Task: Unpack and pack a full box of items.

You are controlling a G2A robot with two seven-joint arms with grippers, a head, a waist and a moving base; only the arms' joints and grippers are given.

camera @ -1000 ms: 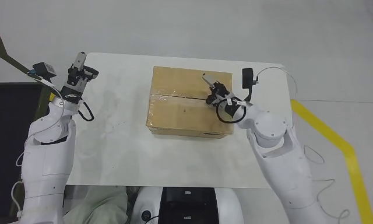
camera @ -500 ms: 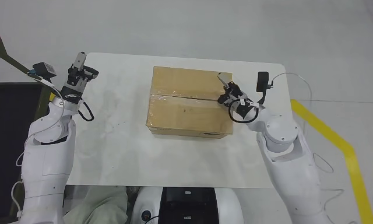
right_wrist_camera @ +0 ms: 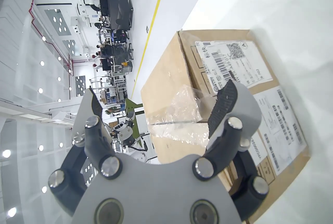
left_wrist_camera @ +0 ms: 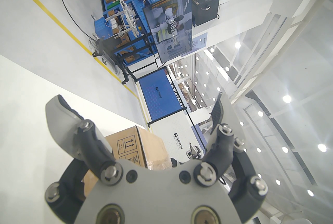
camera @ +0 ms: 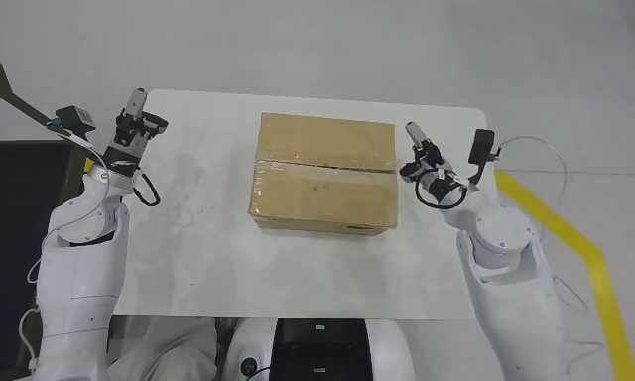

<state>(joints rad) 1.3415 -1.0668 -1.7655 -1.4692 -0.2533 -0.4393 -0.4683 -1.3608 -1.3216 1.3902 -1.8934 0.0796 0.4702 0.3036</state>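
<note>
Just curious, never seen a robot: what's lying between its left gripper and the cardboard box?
Nothing: the top view shows bare white table between the left gripper and the box.

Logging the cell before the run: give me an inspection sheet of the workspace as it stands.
Surface: white table, carrying the box.
Job's things: box flaps closed; clear tape along the seam, crumpled at the right end; labels on that end.
Clutter: nothing seen.
Grippers: left gripper open, over the table's far left corner; right gripper open, beside the box's right end.
Cables: black loop at each wrist; thin cable arcing off the right arm.
Surroundings: grey floor, yellow line on the right.
</note>
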